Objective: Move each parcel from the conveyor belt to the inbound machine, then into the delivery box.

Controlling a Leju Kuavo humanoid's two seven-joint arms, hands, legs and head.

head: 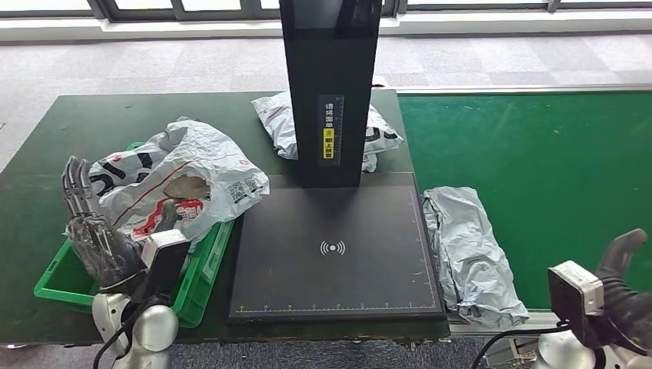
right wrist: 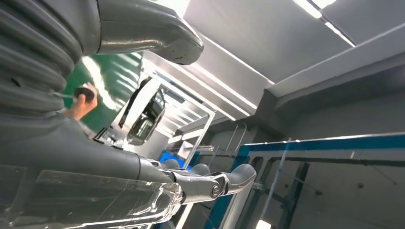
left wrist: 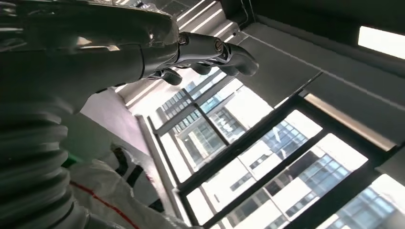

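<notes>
Conveyor-edge parcel [head: 469, 254] beside right robot hand [head: 619, 296]

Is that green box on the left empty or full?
Full: a crumpled white parcel fills the green delivery box, bulging above its rim.

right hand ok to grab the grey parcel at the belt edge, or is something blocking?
Probably yes. The grey parcel lies flat on the conveyor belt beside the scanner platform, with nothing on top of it. The right hand is raised, holds nothing, and nothing stands between them.
</notes>
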